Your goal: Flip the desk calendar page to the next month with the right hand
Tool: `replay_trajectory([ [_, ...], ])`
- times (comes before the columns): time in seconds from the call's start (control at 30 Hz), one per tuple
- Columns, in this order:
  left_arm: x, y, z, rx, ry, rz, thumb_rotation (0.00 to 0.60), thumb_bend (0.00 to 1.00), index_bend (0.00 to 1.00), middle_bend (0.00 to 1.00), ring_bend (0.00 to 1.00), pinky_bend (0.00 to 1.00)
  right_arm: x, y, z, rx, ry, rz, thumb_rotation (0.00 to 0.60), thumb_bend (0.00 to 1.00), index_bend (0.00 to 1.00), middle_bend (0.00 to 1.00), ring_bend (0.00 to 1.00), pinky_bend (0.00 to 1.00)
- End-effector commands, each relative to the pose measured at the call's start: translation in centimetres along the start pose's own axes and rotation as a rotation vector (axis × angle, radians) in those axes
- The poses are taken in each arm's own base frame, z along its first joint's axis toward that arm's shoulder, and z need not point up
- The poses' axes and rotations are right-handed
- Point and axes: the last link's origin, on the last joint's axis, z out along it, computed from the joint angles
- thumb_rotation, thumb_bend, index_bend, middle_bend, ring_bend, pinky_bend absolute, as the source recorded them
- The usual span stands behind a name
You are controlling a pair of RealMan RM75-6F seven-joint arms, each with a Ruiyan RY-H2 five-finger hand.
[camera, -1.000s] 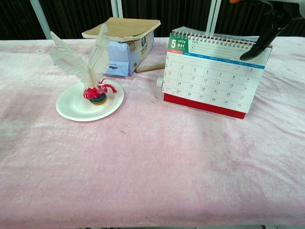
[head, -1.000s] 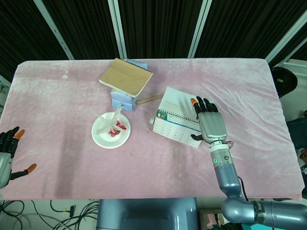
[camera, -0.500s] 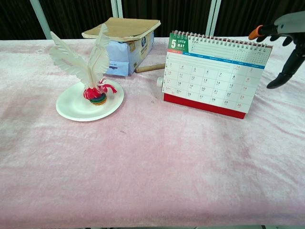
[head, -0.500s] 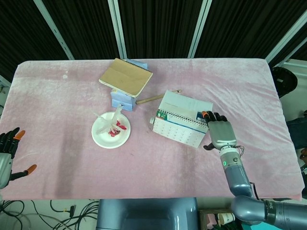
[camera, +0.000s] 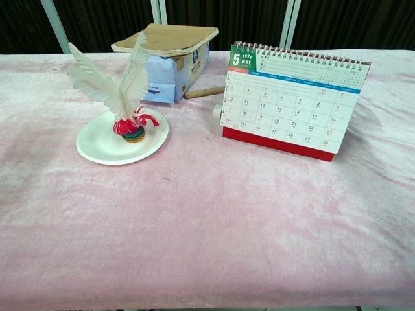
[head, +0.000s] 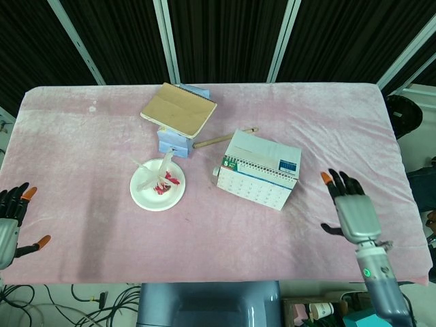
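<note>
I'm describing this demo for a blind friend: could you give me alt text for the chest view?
A desk calendar showing May stands upright on a pink table, with no robot hand in sight. To its left a feather shuttlecock stands on a white plate, with a notebook on a blue box behind.

Lab or robot data-collection setup, not a home. Table (head: 102, 225) draped in pink plush cloth, black curtain panels (head: 225, 34) with white metal frame posts (head: 165, 37) along 12 o'clock, loose cables (head: 88, 296) on floor at 7 o'clock, staged props laid out on top.
</note>
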Motion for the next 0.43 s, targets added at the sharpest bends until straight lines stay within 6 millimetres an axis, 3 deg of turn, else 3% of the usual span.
replay_trajectory([
  [0.03,-0.1,0.2,-0.1,-0.004,0.003,0.005,0.6,0.0,0.0,0.0,0.0,0.0,-2.7,6.5,-6.6,-0.031,-0.006,-0.108,0.6,0.0,0.0,0.0,0.0,0.1],
  [0.17,-0.1,0.3,0.0,-0.006,0.004,0.0,0.6,0.0,0.0,0.0,0.0,0.0,-3.3,7.7,-7.3,-0.036,0.019,-0.116,0.6,0.0,0.0,0.0,0.0,0.09],
  [0.43,-0.3,0.5,0.0,-0.014,0.0,-0.003,0.6,0.0,0.0,0.0,0.0,0.0,-3.5,7.7,-7.0,-0.019,0.04,-0.075,0.6,0.02,0.0,0.0,0.0,0.09],
])
